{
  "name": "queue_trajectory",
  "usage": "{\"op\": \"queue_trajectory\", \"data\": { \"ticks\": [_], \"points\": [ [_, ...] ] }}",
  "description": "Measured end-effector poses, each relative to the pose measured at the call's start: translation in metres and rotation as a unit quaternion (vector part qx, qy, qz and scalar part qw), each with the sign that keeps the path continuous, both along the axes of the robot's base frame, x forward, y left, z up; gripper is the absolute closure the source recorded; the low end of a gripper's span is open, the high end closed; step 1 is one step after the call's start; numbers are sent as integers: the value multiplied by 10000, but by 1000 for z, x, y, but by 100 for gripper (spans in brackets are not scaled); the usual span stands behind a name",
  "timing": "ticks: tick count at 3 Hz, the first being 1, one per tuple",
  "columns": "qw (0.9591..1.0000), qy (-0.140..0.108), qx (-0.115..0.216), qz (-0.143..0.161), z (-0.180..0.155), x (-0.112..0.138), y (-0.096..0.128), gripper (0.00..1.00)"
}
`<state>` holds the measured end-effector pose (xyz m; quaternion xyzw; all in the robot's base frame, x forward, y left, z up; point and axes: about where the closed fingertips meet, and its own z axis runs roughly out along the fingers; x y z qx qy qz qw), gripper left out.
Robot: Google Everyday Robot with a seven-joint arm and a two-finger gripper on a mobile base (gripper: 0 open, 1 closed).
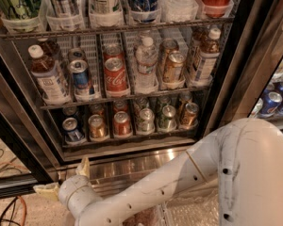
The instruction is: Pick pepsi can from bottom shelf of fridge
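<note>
Fingers (84, 166) on the white two-finger gripper (64, 179) stand spread wide apart. One pale tan finger points up in front of the ribbed steel base panel (141, 164), the other points left over the floor, and nothing is held between them. The gripper sits low at the lower left, below the front edge of the fridge (228, 69), a tall drinks cooler with a dark frame and wire racks. It is just right of the cooler's dark left door post (19, 135). The short dark-blue pepsi can with a silver top (71, 129) stands upright at the front of the leftmost lane of the bottom shelf (132, 142), a dark wire rack with a metal front rail. The can is above the gripper and apart from it, with the rail and the steel panel lying between them. A short gold can (98, 126) stands just beside it in the next lane to the right, and a short red can (121, 124) comes after that. The fridge's inner side wall is close on the pepsi can's left. Above the can tops a narrow open band runs under the middle wire rack (127, 98), which carries bottles and taller cans. The thick white arm (188, 173) crosses the lower right, in front of the base panel.
</note>
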<state>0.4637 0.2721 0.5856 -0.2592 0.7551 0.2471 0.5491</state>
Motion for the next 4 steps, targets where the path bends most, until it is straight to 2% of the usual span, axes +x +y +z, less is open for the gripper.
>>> {"op": "queue_trajectory", "data": {
  "ticks": [1, 2, 3, 4],
  "points": [
    [9980, -310, 35, -555, 8, 9, -26, 0],
    [9947, -478, 100, -905, 11, 15, -44, 0],
    [9941, -500, 102, -957, 12, 16, -46, 0],
    [9932, -471, 243, -1041, 10, 19, -45, 0]
  ]
}}
